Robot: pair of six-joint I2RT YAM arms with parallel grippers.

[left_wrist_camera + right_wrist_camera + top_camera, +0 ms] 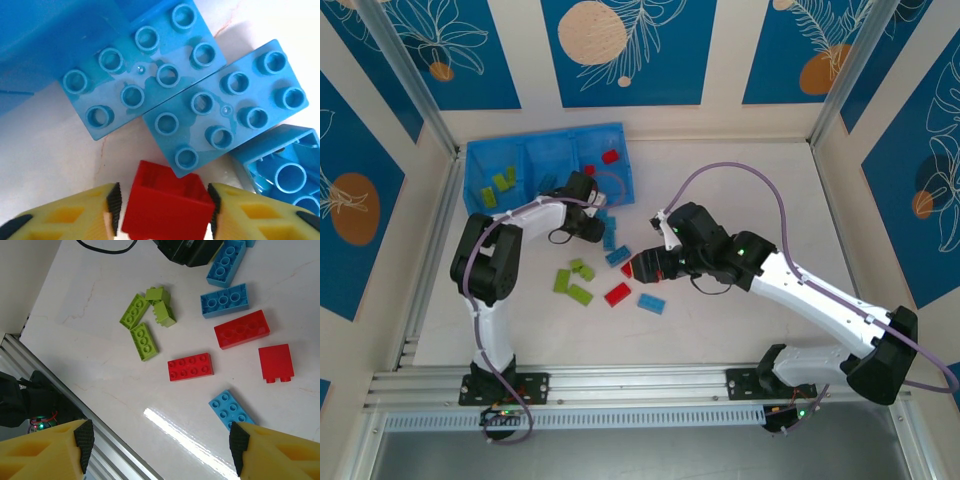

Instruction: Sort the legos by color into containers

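Note:
My left gripper (165,210) is closing on a small red lego (167,205), its pads either side of it, low over the table. Just past it lie two light blue legos (142,70) (225,107), with the blue tray's wall (45,40) at upper left. From above, the tray (548,155) holds lime green legos (498,186) in its left container and a red one (610,156) in its right. The left wrist (582,205) sits in front of the tray. My right gripper (161,445) is open and holds nothing, high above loose red (190,366), green (145,341) and blue (231,409) legos.
More loose legos lie mid-table: green ones (574,285), a red one (617,293) and a blue one (651,303). A metal rail (620,385) runs along the near edge, and frame posts and walls close in both sides.

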